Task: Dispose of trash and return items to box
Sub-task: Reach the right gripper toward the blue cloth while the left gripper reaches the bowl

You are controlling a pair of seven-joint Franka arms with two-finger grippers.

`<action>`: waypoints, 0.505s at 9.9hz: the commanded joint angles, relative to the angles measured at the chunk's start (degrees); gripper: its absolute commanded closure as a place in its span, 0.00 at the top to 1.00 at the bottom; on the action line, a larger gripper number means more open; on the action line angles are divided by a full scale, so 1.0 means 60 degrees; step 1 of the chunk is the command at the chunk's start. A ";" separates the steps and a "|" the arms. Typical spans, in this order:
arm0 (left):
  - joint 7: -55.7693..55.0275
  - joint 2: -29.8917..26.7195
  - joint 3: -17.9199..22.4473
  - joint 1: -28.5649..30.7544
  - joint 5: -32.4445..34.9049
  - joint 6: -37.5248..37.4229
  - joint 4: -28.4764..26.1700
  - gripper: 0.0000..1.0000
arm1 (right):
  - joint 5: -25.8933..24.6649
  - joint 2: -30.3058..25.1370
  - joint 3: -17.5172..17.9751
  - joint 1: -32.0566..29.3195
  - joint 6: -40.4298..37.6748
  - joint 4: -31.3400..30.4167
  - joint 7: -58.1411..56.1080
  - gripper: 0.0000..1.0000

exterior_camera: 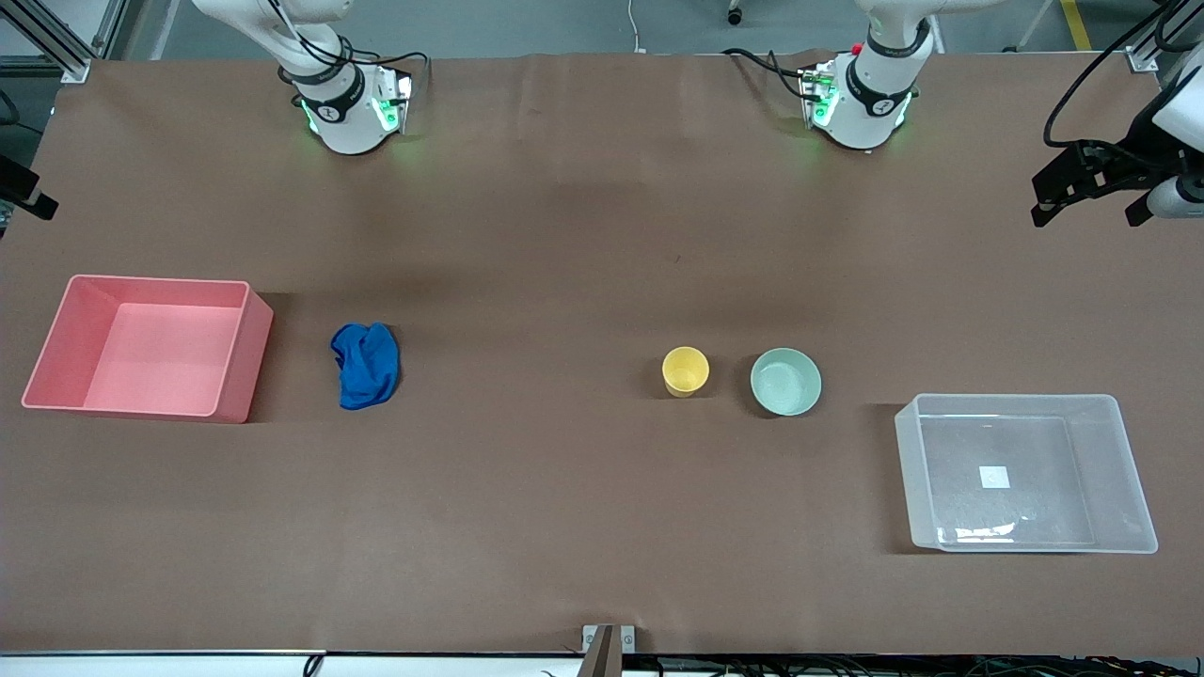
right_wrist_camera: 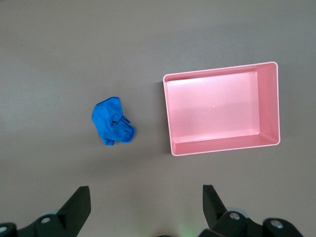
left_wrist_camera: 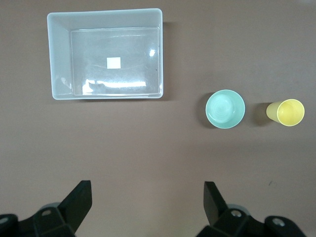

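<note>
Both arms wait high. The left gripper (left_wrist_camera: 146,205) hangs over bare table, fingers apart; the right gripper (right_wrist_camera: 146,205) likewise. The blue rag (exterior_camera: 366,366) lies at the pink bin's (exterior_camera: 235,376) three o'clock. The yellow cup (exterior_camera: 685,370) stands at nine o'clock of the mint bowl (exterior_camera: 785,381); the clear box (exterior_camera: 1124,470), seemingly empty, sits at the bowl's four o'clock.

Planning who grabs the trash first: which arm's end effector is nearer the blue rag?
Right. The right end effector hangs open over the table near the blue rag and pink bin; the left end effector, also open, is up near the clear bin.
</note>
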 commanded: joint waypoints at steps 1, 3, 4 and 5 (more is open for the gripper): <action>0.0071 0.0183 -0.0051 0.0008 0.0057 -0.0123 -0.0086 1.00 | 0.0020 0.0030 0.0038 -0.0083 -0.0055 0.0054 -0.0058 1.00; 0.0000 0.0781 -0.0094 -0.0050 -0.0234 0.0079 -0.0086 1.00 | 0.0020 0.0030 0.0038 -0.0069 -0.0142 0.0010 -0.0044 1.00; -0.0031 0.1205 -0.0153 -0.0094 -0.0324 0.0545 -0.0216 1.00 | 0.0020 0.0045 0.0067 0.0019 -0.0216 0.0010 0.0087 1.00; -0.0104 0.1586 -0.0240 -0.0196 -0.0354 0.1261 -0.0682 1.00 | 0.0020 0.0132 0.0126 0.0193 -0.0158 -0.0019 0.0451 1.00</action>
